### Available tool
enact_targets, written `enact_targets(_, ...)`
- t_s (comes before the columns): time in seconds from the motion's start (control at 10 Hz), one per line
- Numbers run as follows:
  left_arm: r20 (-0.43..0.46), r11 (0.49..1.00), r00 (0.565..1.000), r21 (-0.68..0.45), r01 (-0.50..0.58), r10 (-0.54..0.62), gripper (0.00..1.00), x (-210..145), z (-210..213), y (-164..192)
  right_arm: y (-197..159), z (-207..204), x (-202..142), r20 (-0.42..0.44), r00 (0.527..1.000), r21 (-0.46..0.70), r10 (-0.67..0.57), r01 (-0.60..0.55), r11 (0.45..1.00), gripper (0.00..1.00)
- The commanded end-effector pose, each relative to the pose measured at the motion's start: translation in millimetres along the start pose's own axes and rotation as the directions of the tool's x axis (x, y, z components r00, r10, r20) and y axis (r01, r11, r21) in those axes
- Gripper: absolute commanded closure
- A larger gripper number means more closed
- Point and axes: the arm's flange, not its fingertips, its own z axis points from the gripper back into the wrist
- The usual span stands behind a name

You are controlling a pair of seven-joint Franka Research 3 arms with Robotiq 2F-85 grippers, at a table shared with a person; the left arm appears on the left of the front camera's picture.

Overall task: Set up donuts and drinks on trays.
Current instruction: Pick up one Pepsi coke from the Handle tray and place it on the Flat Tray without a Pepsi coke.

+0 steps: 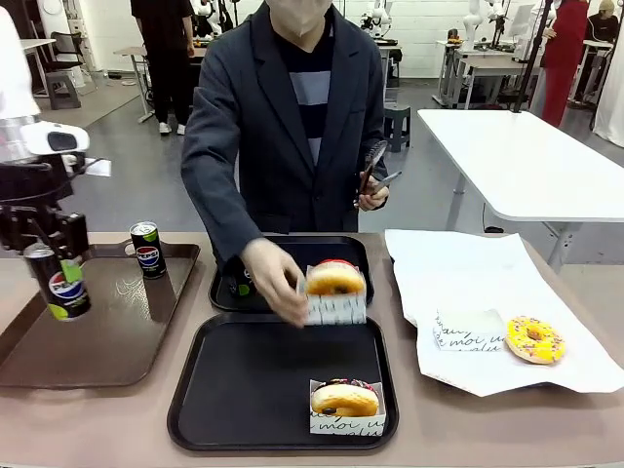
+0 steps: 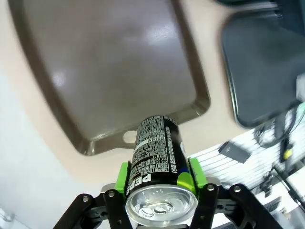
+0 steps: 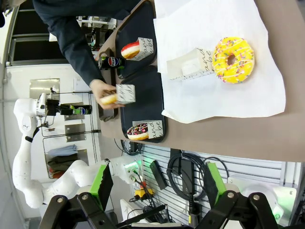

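Grips a Pepsi can [image 1: 66, 288] upright in the left tool [image 1: 49, 255], green pads pressed to both sides of it, at 9 o'clock of the desk [image 1: 468, 429]. Hangs raised over the edge of the brown tray [image 1: 107, 351]. From the left wrist, looks down past the can's silver top onto that tray's handle end. Has a second can [image 1: 147, 249] standing at 12 o'clock on the brown tray.

Holds the right tool [image 3: 157, 183] apart, nothing between its pads, looking in from the desk's 3 o'clock side.

At 6 o'clock lies the near black tray [image 1: 253, 390], with a chocolate donut [image 1: 344, 398] in a white sleeve at its own 5 o'clock corner. Directly at 12 o'clock of it lies the far black tray [image 1: 292, 252]. From the right wrist, shows a pink-iced donut [image 3: 131, 49] in a sleeve and a third can [image 3: 110, 62] on the far tray.

Over the seam between the two black trays, the person's hand [image 1: 273, 281] grasps a sleeved donut [image 1: 334, 283]. The person's other hand [image 1: 371, 198] holds tongs [image 1: 373, 166] up near the chest.

At 3 o'clock spreads a white paper [image 1: 468, 268], bearing a yellow sprinkled donut [image 1: 534, 339] with an empty sleeve [image 1: 468, 331] touching its 9 o'clock side
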Motion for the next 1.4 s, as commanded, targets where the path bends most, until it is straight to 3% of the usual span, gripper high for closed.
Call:
enact_targets(0.0, -0.005, 0.981, 0.983, 0.067, 0.181, -0.182, 0.41, 11.4, -16.5, -55.9, -0.5, 0.2, 0.2, 0.006, 1.000, 0.019, 0.017, -0.018, 1.000, 0.00)
enact_targets(0.3, -0.108, 0.907, 0.915, 0.129, 0.400, -0.388, 0.41, 33.1, -48.4, -129.2, -0.5, 0.2, 0.2, 0.006, 1.000, 0.019, 0.017, -0.018, 1.000, 0.00)
enact_targets(0.6, -0.108, 0.845, 0.849, 0.089, 0.527, -0.518, 0.41, 42.9, -84.2, -165.1, -0.5, 0.2, 0.2, 0.006, 1.000, 0.019, 0.017, -0.018, 1.000, 0.00)
enact_targets(1.0, 0.014, 0.822, 0.824, -0.065, 0.566, -0.566, 0.41, 32.7, -92.2, -164.7, -0.5, 0.2, 0.2, 0.006, 1.000, 0.019, 0.017, -0.018, 1.000, 0.00)
enact_targets(1.2, 0.003, 0.794, 0.804, -0.155, 0.588, -0.594, 0.41, 14.6, -86.5, -155.3, -0.5, 0.2, 0.2, 0.006, 1.000, 0.019, 0.017, -0.018, 1.000, 0.00)
enact_targets(1.3, -0.019, 0.774, 0.780, -0.144, 0.617, -0.625, 0.41, -16.9, -56.4, -141.1, -0.5, 0.2, 0.2, 0.006, 1.000, 0.019, 0.017, -0.018, 1.000, 0.00)
